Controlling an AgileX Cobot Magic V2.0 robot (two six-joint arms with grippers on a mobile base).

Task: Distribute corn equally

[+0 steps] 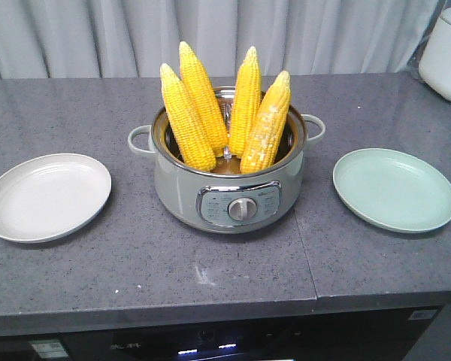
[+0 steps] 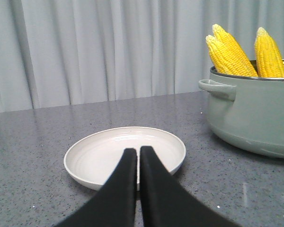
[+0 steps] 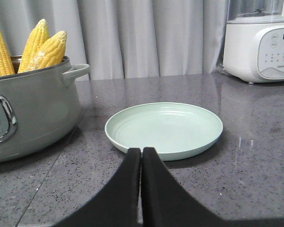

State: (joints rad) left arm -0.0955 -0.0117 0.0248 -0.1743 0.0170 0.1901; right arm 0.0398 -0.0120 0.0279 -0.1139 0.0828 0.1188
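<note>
Several yellow corn cobs [image 1: 188, 116] stand upright, tips up, in a grey-green electric pot [image 1: 229, 192] at the middle of the counter. An empty white plate [image 1: 45, 195] lies left of the pot and an empty pale green plate [image 1: 395, 188] lies right of it. In the left wrist view my left gripper [image 2: 138, 151] is shut and empty, pointing level toward the white plate [image 2: 125, 153] from in front of the counter, with corn [image 2: 229, 52] at the right. My right gripper [image 3: 142, 151] is shut and empty in front of the counter, well short of the green plate [image 3: 163, 127]. Neither gripper shows in the front view.
A white kitchen appliance [image 3: 260, 40] stands at the back right of the grey stone counter [image 1: 210, 263]. A grey curtain [image 1: 210, 34] hangs behind. The counter's front edge runs along the bottom of the front view.
</note>
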